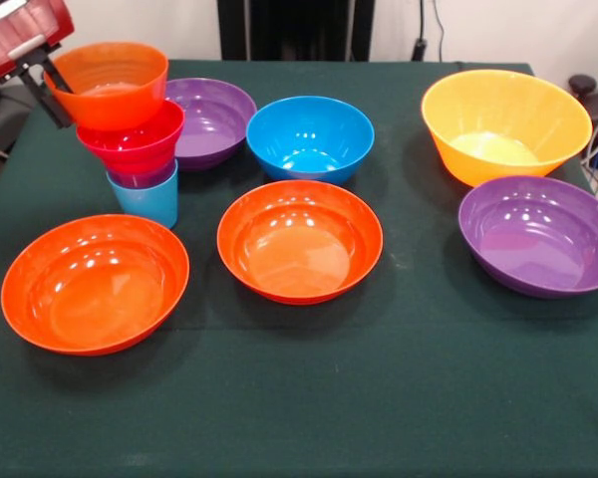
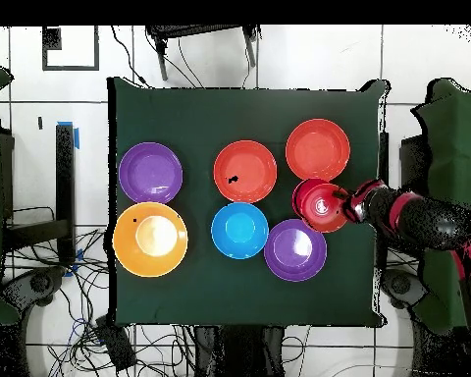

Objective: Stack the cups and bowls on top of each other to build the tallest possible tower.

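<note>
The tower (image 1: 140, 149) stands at the left of the front view: a light blue cup (image 1: 151, 202) lowest, a sliver of the purple cup (image 1: 145, 180) in it, then the small pink bowl (image 1: 135, 144). The small orange bowl (image 1: 110, 85) sits tilted on top. My gripper (image 1: 58, 88) comes in from the upper left and is shut on that bowl's left rim, one finger inside and one outside. In the overhead view the tower (image 2: 318, 204) is at the table's right side, with the gripper (image 2: 349, 204) beside it.
Loose on the green table: a medium blue bowl (image 1: 309, 137), two wide orange-red bowls (image 1: 95, 284) (image 1: 299, 239), two wide purple bowls (image 1: 214, 121) (image 1: 538, 236) and a large yellow-orange bowl (image 1: 505, 124). One purple bowl nearly touches the tower.
</note>
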Robot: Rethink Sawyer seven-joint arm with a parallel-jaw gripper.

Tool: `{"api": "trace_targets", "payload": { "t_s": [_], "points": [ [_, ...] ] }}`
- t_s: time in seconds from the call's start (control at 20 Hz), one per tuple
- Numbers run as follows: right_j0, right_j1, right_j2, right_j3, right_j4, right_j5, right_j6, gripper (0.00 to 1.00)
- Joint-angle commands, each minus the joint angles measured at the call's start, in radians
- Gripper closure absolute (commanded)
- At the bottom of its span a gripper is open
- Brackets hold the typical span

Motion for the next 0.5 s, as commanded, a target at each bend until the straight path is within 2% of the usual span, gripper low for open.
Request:
{"api": "trace_targets", "payload": {
  "t_s": [0.05,0.5],
  "points": [
    [0.023,0.032,-0.043,0.041,-0.044,-0.054,-0.188,1.0],
    [0.02,0.047,-0.045,0.058,-0.043,-0.082,-0.167,1.0]
  ]
}}
